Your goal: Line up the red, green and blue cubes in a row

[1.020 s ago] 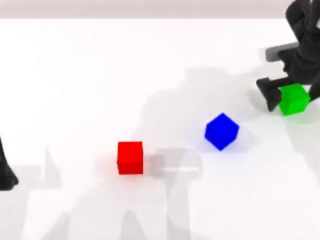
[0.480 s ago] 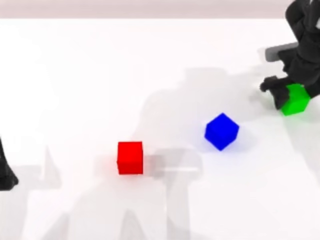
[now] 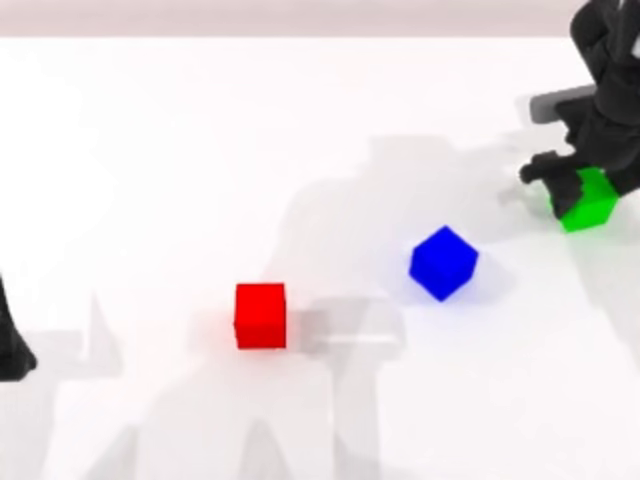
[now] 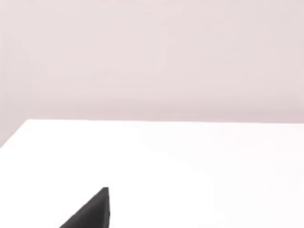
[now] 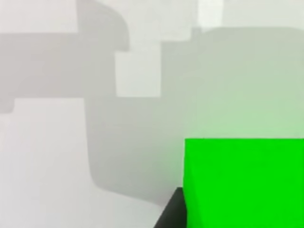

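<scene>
The left arm point(image 3: 12, 345) sits parked at about nine o'clock on the white desk point(image 3: 200, 150), only a dark sliver of it showing at the edge; whether its claw is apart or together cannot be told.

Nearest the front of the desk, toward six o'clock, the red cube point(image 3: 261, 315) lies flat and square to the desk edges, with bare surface all around it. Farther back and to its right, at roughly four o'clock from the desk's middle, the blue cube point(image 3: 443, 262) rests turned on a diagonal, well apart from the red one.

Farthest back, at about two o'clock, the right claw point(image 3: 578, 192) is clamped on the green cube point(image 3: 586, 199), its black fingers point(image 3: 545, 172) pressed against the cube's sides. In the right wrist view the green cube point(image 5: 243, 183) fills the near corner, one dark finger point(image 5: 172, 213) touching its side. Nothing lies between the green cube and the blue one.
</scene>
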